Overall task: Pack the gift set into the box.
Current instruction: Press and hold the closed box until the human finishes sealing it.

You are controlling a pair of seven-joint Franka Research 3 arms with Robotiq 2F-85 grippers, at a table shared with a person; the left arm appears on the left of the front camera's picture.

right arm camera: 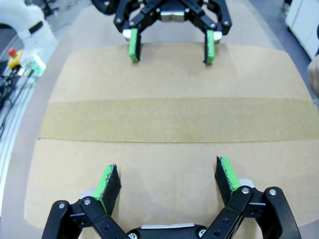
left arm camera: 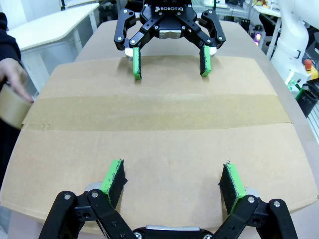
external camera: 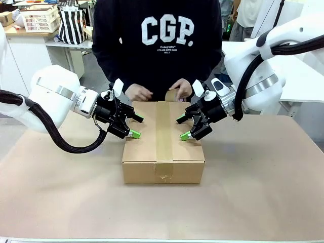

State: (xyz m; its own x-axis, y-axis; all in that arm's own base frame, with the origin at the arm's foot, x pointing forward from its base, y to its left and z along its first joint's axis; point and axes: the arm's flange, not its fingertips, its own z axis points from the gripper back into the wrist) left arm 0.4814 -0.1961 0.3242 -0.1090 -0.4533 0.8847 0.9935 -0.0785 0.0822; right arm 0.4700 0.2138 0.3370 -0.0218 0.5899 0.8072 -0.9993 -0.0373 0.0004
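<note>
One large table (external camera: pixel 263 192), covered in brown, carried everything in the scene. The box (external camera: pixel 163 147) sat at its middle, flaps closed, a strip of brown tape (external camera: pixel 163 136) running along the centre seam from the far edge over the near face. Behind the far side of the table stood a person in a dark sweatshirt (external camera: pixel 157 40), both hands at the far edge of the box; the person's hand (external camera: pixel 181 89) on the picture's right held a roll of tape (external camera: pixel 171 95) at the end of the strip, and the other hand (external camera: pixel 138 92) rested beside it.

The left gripper (external camera: pixel 136 126) reached in over the box's left top flap, its fingers spread wide and holding nothing. In the left wrist view, its green pads (left arm camera: pixel 113 178) hovered close to the cardboard on one side of the tape. The right gripper (external camera: pixel 183 127) faced it from across the seam, over the right flap, fingers likewise wide apart and empty. The right wrist view showed its pads (right arm camera: pixel 106 182) near the flap as well; whether any pad touched the cardboard could not be told.
</note>
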